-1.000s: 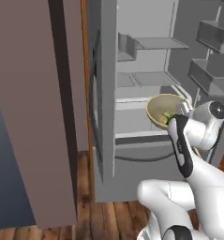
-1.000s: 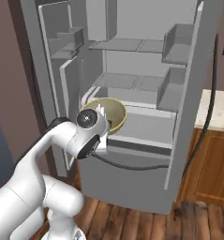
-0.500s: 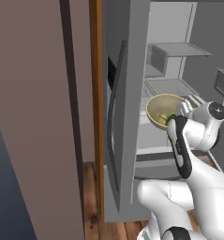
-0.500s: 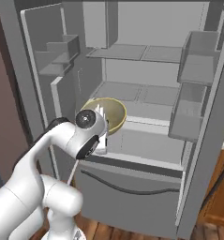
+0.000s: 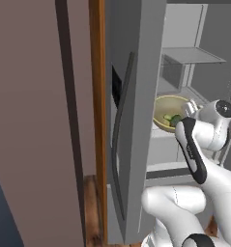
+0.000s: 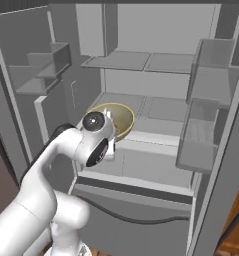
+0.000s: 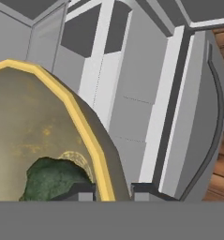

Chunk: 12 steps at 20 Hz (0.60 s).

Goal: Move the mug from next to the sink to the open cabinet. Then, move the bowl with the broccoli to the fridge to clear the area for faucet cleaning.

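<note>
Bowl [image 7: 48, 136] with broccoli [image 7: 55, 180] pinched at rim by gripper [image 7: 113, 192], jaws nearly closed, held inside open fridge [image 6: 156, 107] above shelf.

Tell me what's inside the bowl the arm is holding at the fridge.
A green broccoli piece lies in the bowl. The fingers pinch the bowl's rim, and one covers the piece's lower edge.

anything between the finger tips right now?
The bowl's rim: in the hand view, one finger tip sits inside it by the broccoli, the other outside. The gripper is shut on it.
</note>
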Available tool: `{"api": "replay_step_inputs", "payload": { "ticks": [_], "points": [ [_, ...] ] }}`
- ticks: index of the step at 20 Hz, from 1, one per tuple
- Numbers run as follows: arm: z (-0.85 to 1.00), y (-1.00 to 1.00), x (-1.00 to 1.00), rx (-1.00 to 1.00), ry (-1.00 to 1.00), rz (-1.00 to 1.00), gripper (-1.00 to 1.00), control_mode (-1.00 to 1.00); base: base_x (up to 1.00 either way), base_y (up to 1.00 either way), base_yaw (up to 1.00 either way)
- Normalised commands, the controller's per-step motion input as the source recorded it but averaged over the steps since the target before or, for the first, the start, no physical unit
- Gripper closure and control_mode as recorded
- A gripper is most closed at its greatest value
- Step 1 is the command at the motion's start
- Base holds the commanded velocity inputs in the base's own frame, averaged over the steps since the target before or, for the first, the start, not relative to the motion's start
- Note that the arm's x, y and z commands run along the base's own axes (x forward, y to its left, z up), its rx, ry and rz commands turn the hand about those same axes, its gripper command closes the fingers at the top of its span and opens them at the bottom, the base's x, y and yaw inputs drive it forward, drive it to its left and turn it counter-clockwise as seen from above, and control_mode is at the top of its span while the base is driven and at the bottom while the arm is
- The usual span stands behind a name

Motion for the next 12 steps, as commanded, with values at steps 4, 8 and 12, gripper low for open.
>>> {"api": "replay_step_inputs", "payload": {
  "ticks": [4,8,12],
  "points": [
    [0.00,0.00,0.00,0.00,0.00,0.00,1.00,1.00,0.34,-0.28,-0.05],
    [0.00,0.00,0.00,0.00,0.00,0.00,1.00,1.00,-0.10,-0.13,0.00],
    [0.00,0.00,0.00,0.00,0.00,0.00,1.00,1.00,-0.37,0.01,0.00]
  ]
}}
